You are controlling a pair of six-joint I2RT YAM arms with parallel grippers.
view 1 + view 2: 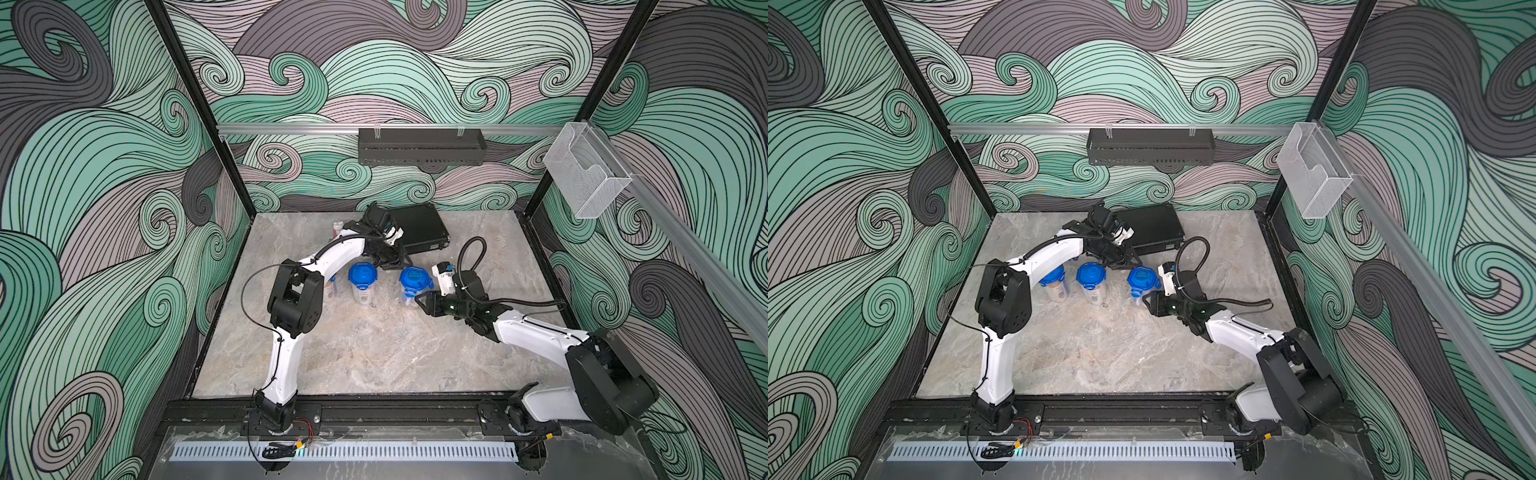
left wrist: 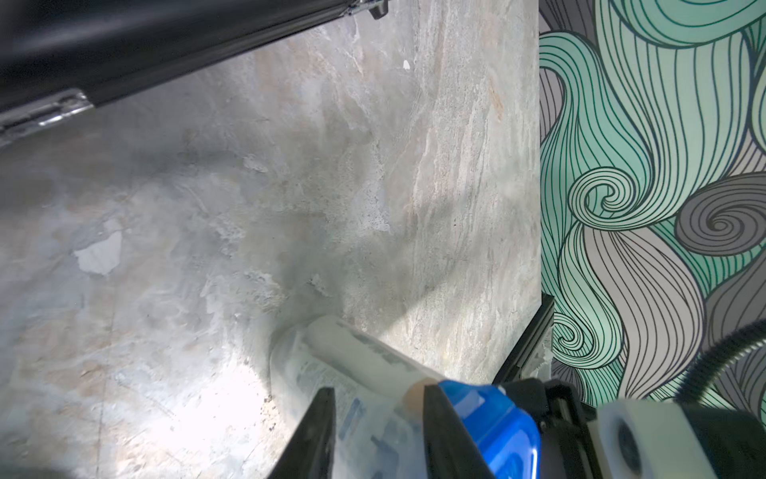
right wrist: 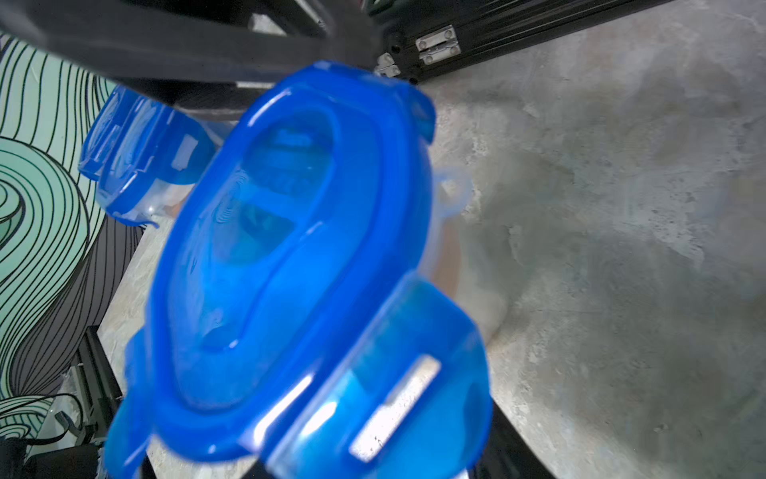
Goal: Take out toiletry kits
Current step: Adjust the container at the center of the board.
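The front half of the tabletop (image 1: 374,357) is bare, so I can move freely there. At the back, the black case (image 1: 419,232) lies flat and blocks the way to the wall. Three cups stand in a row across the middle: the left tumbler (image 1: 1052,276), the middle tumbler (image 1: 362,277) and the right tumbler (image 1: 413,280). My left arm (image 1: 332,255) bends right over the left one, so nothing can come down on it. The gap between the other two is narrow, and my left tool (image 1: 397,265) hangs just behind it. My right tool (image 1: 420,302) is clamped on the right tumbler, closing off that side.
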